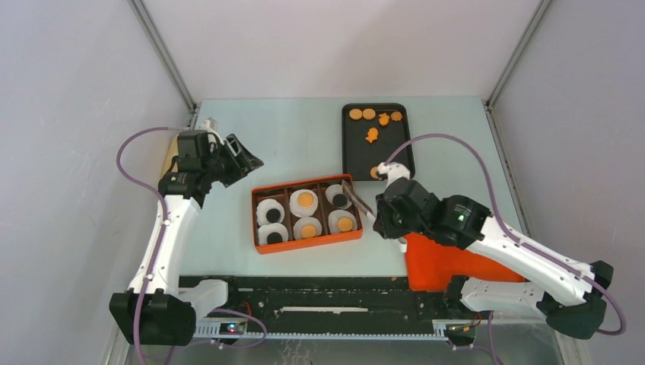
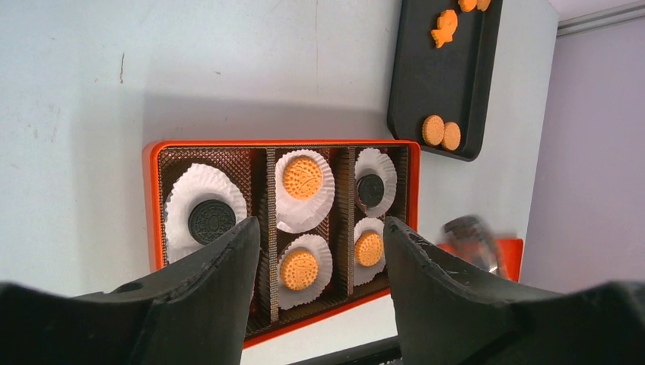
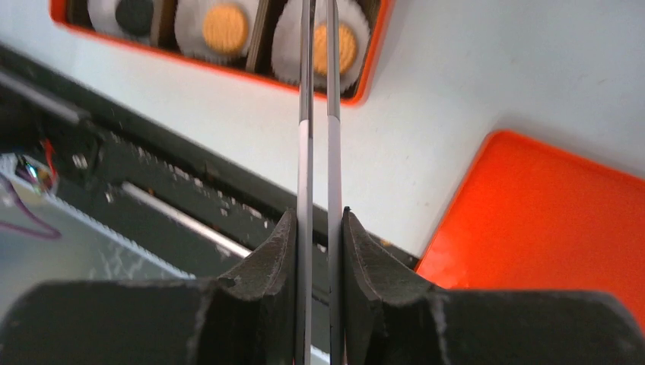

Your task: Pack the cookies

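Orange and black cookies (image 1: 372,135), likely light and brittle, lie on the black tray (image 1: 357,156) and in the orange box (image 1: 254,220); right claw (image 3: 318,217) pinches thin metal tweezers (image 3: 304,114), best nipping rims gently; left claw (image 2: 319,228) spread

From the left wrist, the fingers (image 2: 205,289) of the left end effector (image 2: 321,224) cover the box's (image 2: 150,205) near edge and its near-left liner (image 1: 262,233). The tray (image 2: 449,76) runs off the top, cutting two cookies (image 2: 466,4). A blurred grey shape (image 2: 471,232) beyond the box cannot be named. From the right wrist, the tongs (image 3: 304,152) leave the frame at the top, tips unseen, one blade crossing one of the cookies. The box and lid (image 3: 548,220) are cropped. From above, the right arm (image 1: 449,217) hides much of the lid and part of the tray's nearest cookies.
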Robot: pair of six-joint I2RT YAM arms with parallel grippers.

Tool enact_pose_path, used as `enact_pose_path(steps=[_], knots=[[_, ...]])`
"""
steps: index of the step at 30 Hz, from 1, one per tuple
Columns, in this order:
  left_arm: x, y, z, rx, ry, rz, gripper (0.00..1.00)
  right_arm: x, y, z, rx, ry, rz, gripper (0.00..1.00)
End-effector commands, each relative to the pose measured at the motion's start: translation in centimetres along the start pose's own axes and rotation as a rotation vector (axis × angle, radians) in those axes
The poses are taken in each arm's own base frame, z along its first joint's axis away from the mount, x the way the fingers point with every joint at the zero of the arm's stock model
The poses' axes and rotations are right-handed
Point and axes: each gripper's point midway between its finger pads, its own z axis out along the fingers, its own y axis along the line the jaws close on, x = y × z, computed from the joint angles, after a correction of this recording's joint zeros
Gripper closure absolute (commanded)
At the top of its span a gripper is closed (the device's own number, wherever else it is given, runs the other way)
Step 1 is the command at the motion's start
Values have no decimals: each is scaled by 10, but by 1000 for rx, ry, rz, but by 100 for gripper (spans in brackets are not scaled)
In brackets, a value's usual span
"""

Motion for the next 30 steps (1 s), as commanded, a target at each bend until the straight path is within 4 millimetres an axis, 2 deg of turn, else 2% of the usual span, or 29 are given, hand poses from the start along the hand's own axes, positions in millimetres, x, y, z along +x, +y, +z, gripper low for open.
enact_pose_path(steps=[1,4,6,9,12,13,16,19,21,26,30], knots=[[-8,-6,0,35,-37,12,35,-61,-40,-13,135,-215,111,79],[-10,-6,1,37,-48,17,35,-91,-98,3,290,-257,206,80],[-10,-5,1,32,-47,22,38,-112,-149,14,399,-280,291,80],[-7,-3,3,28,-38,28,64,-129,-208,41,475,-234,411,81],[-5,3,6,11,-37,28,81,-142,-249,79,493,-135,451,82],[-4,5,8,4,-35,25,84,-141,-264,100,515,-79,451,82],[-4,7,12,-1,-31,18,86,-156,-295,130,556,-28,467,85],[-3,8,17,-1,-18,13,86,-166,-311,154,564,-9,455,85],[-3,9,19,-7,-14,13,83,-160,-317,169,550,44,478,85],[-2,15,24,-26,-9,17,79,-98,-333,202,540,265,560,84],[-1,15,28,-23,6,8,80,-63,-358,204,584,394,632,81]])
